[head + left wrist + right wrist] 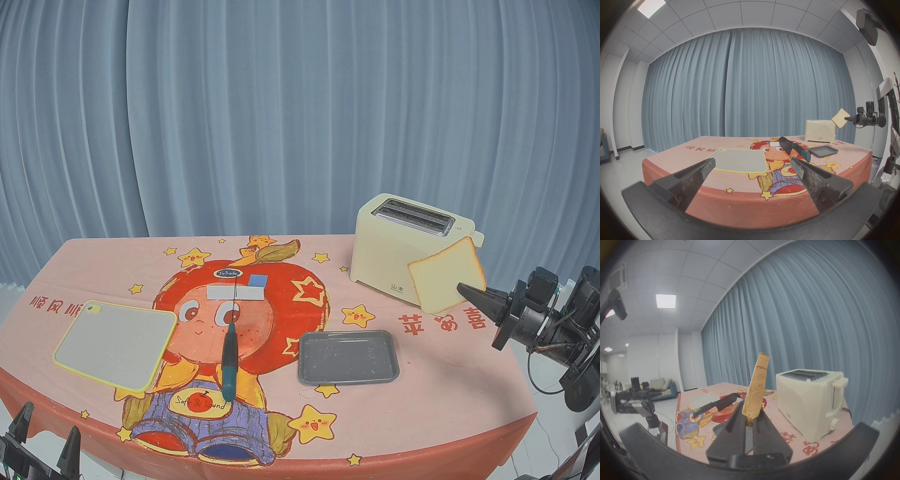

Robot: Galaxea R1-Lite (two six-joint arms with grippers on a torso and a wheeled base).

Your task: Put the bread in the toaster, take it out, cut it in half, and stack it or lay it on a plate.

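**My right arm.** It comes in from the table's right edge with the forearm about level. My right gripper (464, 288) points toward the cream-coloured two-slot toaster (400, 250). Its two black fingers (734, 424) are clamped on the lower edge of the pale square slice of bread with a tan crust (447, 275). The slice stands on edge, tilted slightly, in the air and clear of the cloth. It is just beside the toaster's right end, and its top corner is about level with the toaster's top. From the right wrist view the crust (756, 387) rises straight out of my closed fingertips, with the toaster close beside it.

**My left arm.** It is low, off the near left corner of the table. My left gripper (49, 425) has its fingers spread wide apart with nothing between them, and the tips point toward the table.

**On the table.** The pink tablecloth with a cartoon apple-headed figure (437, 387) carries the toaster and these three things:
- A grey rectangular cutting board with a yellow-green rim (115, 344) lies flat at the left.
- A knife with a teal handle and dark blade (229, 362) is in the middle, with its handle toward me.
- A dark grey rectangular tray (348, 356) sits right of the knife, near the toaster and in front of it.

A blue-grey pleated curtain (300, 112) hangs behind the table.
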